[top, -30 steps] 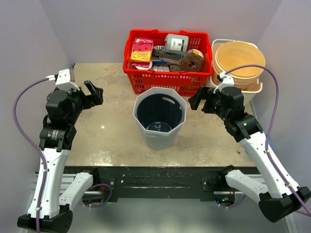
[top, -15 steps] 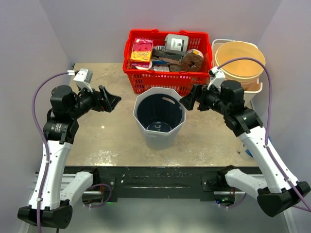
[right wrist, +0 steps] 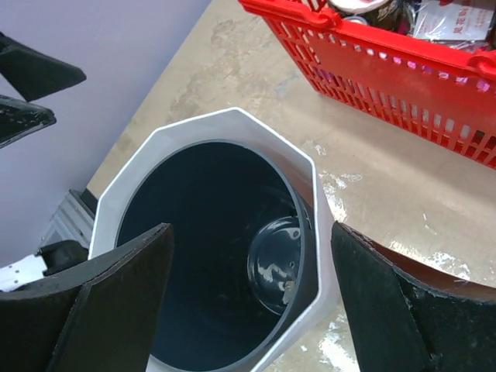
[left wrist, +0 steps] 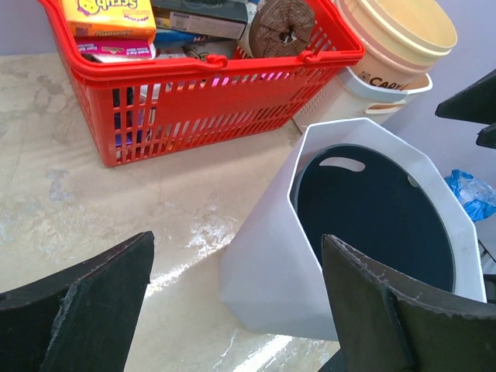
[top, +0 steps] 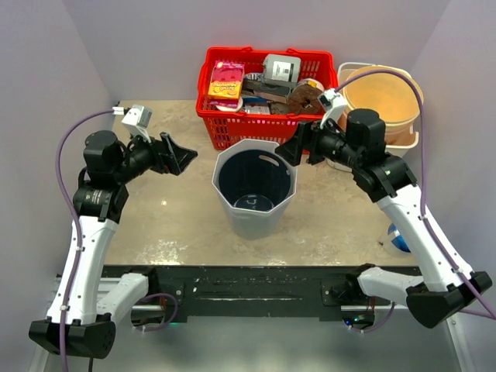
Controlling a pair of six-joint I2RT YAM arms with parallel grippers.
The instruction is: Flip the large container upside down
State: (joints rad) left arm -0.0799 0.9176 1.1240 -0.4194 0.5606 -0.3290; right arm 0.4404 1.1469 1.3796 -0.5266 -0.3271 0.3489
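- The mottled beige stone-look table (top: 178, 225) is carrying every item, with both arm bases sitting at its near edge.
- A crumpled blue wrapper (top: 400, 237) is lying at the right edge of the table, partly hidden behind the right arm.
- The large container, a white octagonal plastic bin with a dark interior (top: 256, 213), is standing upright with its mouth facing up. It is sitting in the middle of the table, between the two claws.
- The left claw (top: 180, 157) is hovering to the left of the large container, apart from it. Its black fingers are standing wide apart and gripping nothing. In the left wrist view, the left claw (left wrist: 236, 240) is facing the container's white outer wall (left wrist: 263, 263).
- The right claw (top: 292, 152) is hanging at the far right rim of the container, with its fingers spread and holding nothing. Contact with the rim cannot be told. In the right wrist view, the right claw (right wrist: 252, 229) is looking down into the container's mouth (right wrist: 209, 124).
- A red slatted plastic basket (top: 256, 128) is standing just behind the container and holding packaged goods, among them a pink and yellow box (top: 225, 84) and a brown roll (top: 305, 98).
- A cream plastic bucket (top: 384, 93) is sitting nested in a white bucket at the far right corner, just beside the basket.
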